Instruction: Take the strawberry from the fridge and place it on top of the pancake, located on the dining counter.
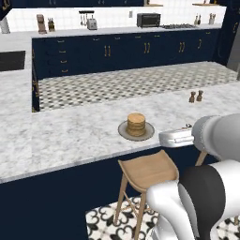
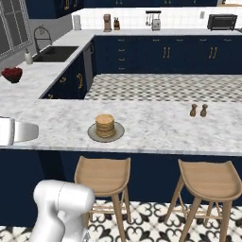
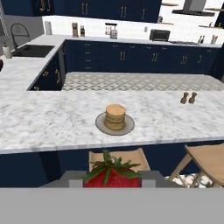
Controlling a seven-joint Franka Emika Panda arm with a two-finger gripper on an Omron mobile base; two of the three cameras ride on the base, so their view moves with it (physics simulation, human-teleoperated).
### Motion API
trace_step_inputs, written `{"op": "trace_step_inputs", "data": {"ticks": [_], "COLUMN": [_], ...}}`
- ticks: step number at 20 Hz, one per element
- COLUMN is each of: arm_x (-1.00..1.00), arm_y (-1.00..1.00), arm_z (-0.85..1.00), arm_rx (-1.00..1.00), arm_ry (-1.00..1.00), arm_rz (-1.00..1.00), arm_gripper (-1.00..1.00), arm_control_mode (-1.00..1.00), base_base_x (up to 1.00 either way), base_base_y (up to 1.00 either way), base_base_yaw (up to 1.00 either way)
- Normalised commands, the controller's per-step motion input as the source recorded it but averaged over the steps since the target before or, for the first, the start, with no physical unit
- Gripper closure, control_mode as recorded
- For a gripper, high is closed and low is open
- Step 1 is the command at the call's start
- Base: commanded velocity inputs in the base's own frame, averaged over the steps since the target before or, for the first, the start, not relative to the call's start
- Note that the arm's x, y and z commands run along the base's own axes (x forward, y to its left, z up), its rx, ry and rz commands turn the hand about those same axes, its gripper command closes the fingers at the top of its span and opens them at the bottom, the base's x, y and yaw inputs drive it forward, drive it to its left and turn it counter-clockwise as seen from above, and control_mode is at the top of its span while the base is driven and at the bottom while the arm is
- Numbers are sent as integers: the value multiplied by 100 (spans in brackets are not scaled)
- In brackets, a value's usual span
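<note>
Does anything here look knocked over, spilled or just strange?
Nothing stands out. The tan pancake stack sits upright, centred on its beige plate on the marbled dining counter; the two small brown shakers stand upright. The gripper holds a red strawberry.

Strawberry (image 3: 112,174): lower part hidden behind the grey gripper body at the bottom of the hand view; top and green leaves visible between the gripper (image 3: 112,179) fingers, whose tips are hidden beside it.

Near stool (image 3: 114,158): mostly hidden behind the strawberry in the hand view. Right stool (image 3: 205,159): cut off by the right edge.

Dining counter (image 1: 70,136): left and right ends run past the picture edges in both base views.

Two small brown items (image 2: 199,110) toward the counter's right end: a pair of shakers.

Fridge (image 1: 234,47): cut off at the right edge, left base view.
</note>
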Motion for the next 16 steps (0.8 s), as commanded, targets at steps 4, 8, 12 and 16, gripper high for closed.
{"op": "trace_step_inputs", "data": {"ticks": [4, 8, 12, 16], "arm_x": [0, 0, 16, 90], "arm_y": [0, 0, 0, 2], "arm_z": [0, 0, 0, 3], "arm_rx": [0, 0, 0, 0], "arm_ry": [0, 0, 1, 17], "arm_rz": [0, 0, 0, -2], "arm_gripper": [100, 100, 100, 100], "arm_control_mode": [100, 100, -100, -100], "base_base_x": [73, 74, 44, 0], "base_base_y": [36, 12, 3, 0], "base_base_yaw": [-13, -4, -1, 0]}}
